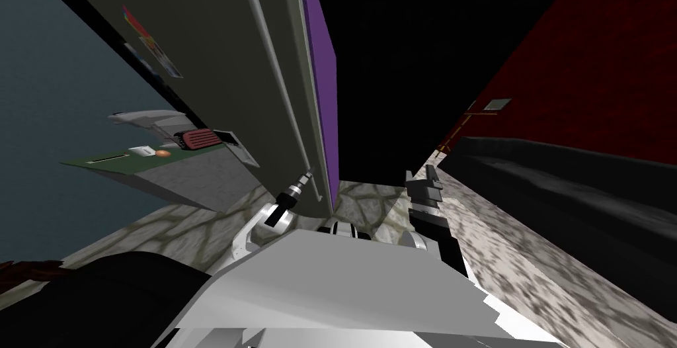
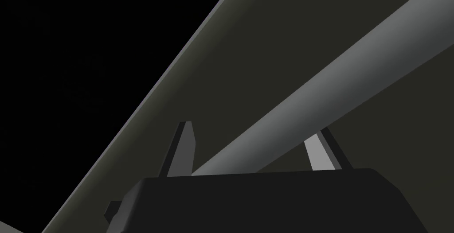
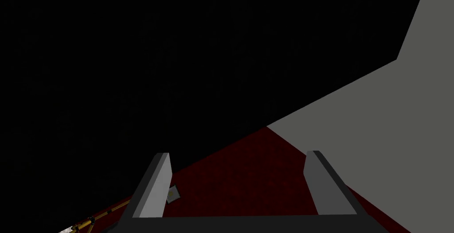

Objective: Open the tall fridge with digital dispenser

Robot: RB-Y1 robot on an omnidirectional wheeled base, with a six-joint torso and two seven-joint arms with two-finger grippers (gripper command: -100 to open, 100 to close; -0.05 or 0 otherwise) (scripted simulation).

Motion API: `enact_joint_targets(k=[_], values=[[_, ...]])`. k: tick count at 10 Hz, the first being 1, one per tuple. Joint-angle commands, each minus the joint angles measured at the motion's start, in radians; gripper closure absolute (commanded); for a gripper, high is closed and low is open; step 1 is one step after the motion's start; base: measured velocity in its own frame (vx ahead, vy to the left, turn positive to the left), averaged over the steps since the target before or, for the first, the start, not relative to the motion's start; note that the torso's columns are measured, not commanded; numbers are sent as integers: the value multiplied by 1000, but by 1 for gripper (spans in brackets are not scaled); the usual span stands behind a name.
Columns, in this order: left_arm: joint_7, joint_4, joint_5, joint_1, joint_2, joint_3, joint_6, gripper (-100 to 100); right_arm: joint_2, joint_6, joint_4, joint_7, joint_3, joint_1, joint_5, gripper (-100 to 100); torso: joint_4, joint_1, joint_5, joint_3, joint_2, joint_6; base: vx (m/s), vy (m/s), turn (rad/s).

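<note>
The tall fridge's dark olive-grey door (image 1: 218, 66) rises in front of me and carries a long grey bar handle (image 1: 278, 79). My left gripper (image 1: 305, 180) is at the lower end of that handle. In the left wrist view the handle (image 2: 310, 84) runs between the left gripper's (image 2: 255, 127) two fingers (image 2: 181, 148), and they stand open on either side of it. A purple strip (image 1: 324, 66) borders the door's edge, with a black area beyond. My right gripper (image 1: 426, 182) hangs to the right above the floor, open (image 3: 237, 154) with nothing between its fingers.
Left of the fridge a green-topped counter (image 1: 125, 159) holds a red-topped appliance (image 1: 198, 139) and a small orange object (image 1: 163, 154). Coloured stickers (image 1: 155, 46) are on the fridge's side. A dark counter (image 1: 562, 178) and a red wall (image 1: 595, 66) run along the right. The stone floor (image 1: 370, 205) lies between.
</note>
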Motion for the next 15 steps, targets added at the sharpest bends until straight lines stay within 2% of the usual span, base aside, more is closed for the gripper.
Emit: enact_joint_targets(k=[1,4,5,8,9,10,12,13,15], values=[[10,-41,6,31,41,-35,-26,100,0,0,0,0,0,0,0,0,1,-1,-1,-1,0,-2,-237,198,-74],[20,-93,14,70,96,-84,-62,100,0,0,0,0,0,0,0,0,0,-11,-5,-6,-7,2,-247,239,-86],[20,-93,14,70,96,-84,-62,100,0,0,0,0,0,0,0,0,0,-10,-5,-8,-10,3,-126,195,-66],[30,-144,21,109,152,-133,-97,100,0,0,0,0,0,0,0,0,1,-9,-5,-9,-8,2,-135,193,-74],[16,-126,12,108,144,-123,-85,100,0,0,0,0,0,0,0,0,2,-9,-3,-5,-3,3,-82,86,-32],[15,-136,7,119,165,-143,-105,100,0,0,0,0,0,0,0,0,0,-14,-4,-8,-9,2,-79,145,-38],[19,-157,0,137,199,-173,-143,100,0,0,0,0,0,0,0,0,-1,-5,-3,-7,-9,3,-144,281,-121],[19,-157,0,137,199,-173,-143,100,0,0,0,0,0,0,0,0,-1,-2,-1,-4,-6,1,-136,190,-27],[23,-179,-6,156,233,-204,-182,100,0,0,0,0,0,0,0,0,-1,-7,-4,-10,-13,1,-148,209,-93]])
